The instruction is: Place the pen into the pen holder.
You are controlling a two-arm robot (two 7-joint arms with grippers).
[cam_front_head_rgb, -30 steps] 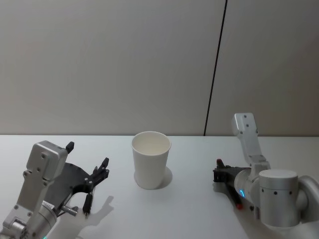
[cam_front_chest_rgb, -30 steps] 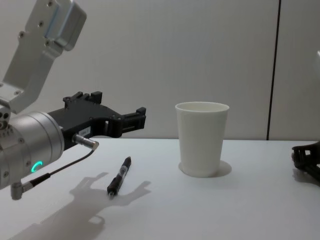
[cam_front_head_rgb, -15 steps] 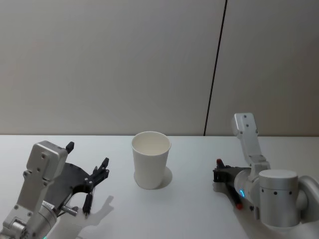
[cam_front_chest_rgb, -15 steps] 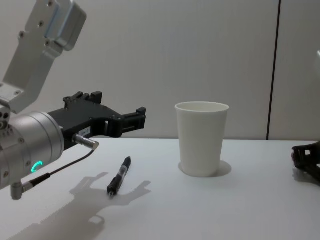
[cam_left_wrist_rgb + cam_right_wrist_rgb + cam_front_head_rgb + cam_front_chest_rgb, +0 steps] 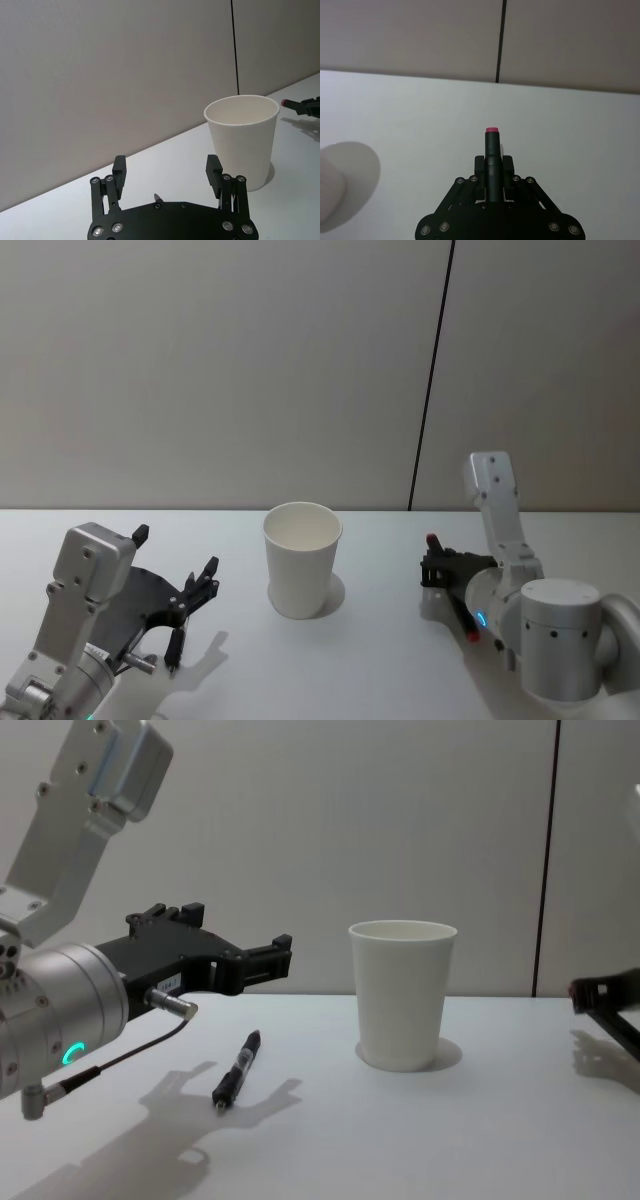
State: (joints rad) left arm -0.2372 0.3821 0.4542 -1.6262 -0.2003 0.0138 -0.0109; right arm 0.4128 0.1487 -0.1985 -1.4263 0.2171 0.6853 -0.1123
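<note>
The white table (image 5: pixel 380 670) carried the plain white tapered paper cup (image 5: pixel 302 562), the pen holder, which looked empty and stood well to the left of the right tool (image 5: pixel 492 161). That tool was clenched on a dark red-tipped pen (image 5: pixel 491 140), held above the table. Carrying it over and dropping it in remained. The left tool (image 5: pixel 166 165) hung spread above a black pen (image 5: pixel 236 1070) lying on the table.

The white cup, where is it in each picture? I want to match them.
Head view: the white cup stands near the picture's centre.
Chest view: cup right of centre, right of the black pen lying on the table.
Left wrist view: cup beyond the open left gripper.
Right wrist view: likely the pale shape at the edge, away from the right gripper clamping a red-tipped pen.
Shared landmark: the dark wall seam behind it.
</note>
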